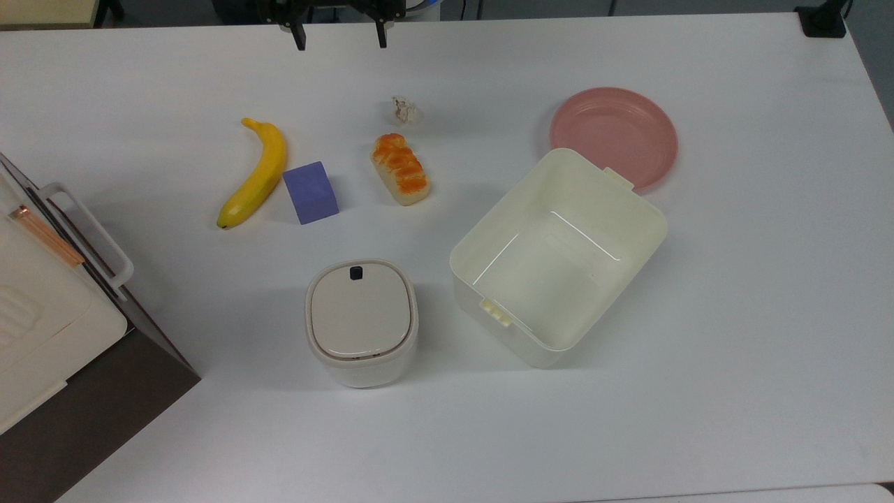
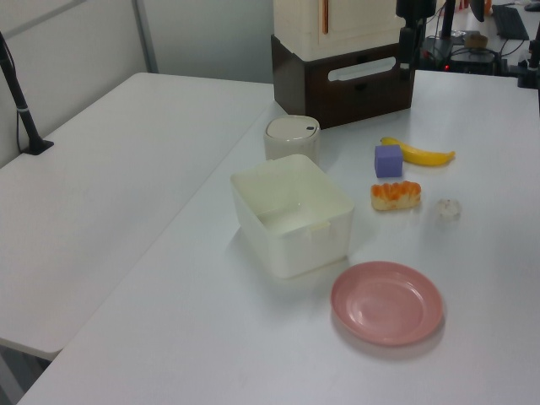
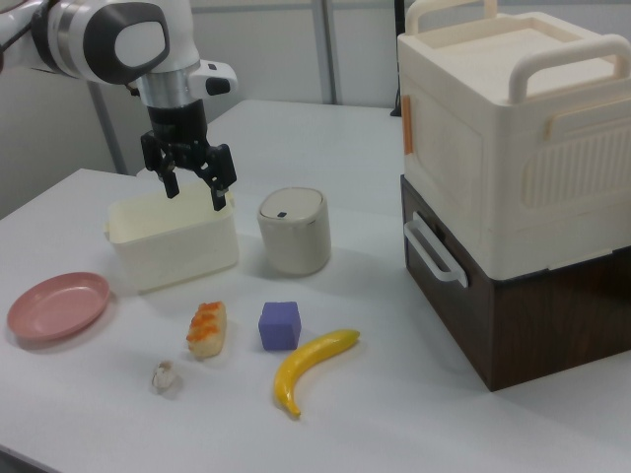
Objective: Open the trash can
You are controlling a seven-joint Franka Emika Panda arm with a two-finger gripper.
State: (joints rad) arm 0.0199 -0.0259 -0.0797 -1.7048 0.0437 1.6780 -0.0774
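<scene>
Right now the tool hangs high with its fingers spread wide and nothing in them, well apart from the trash can, so I'd judge the approach hasn't begun. That little white bin sits on the counter just beside the cream box, beige lid flat and closed, its black button at the rim nearest the purple cube.
</scene>
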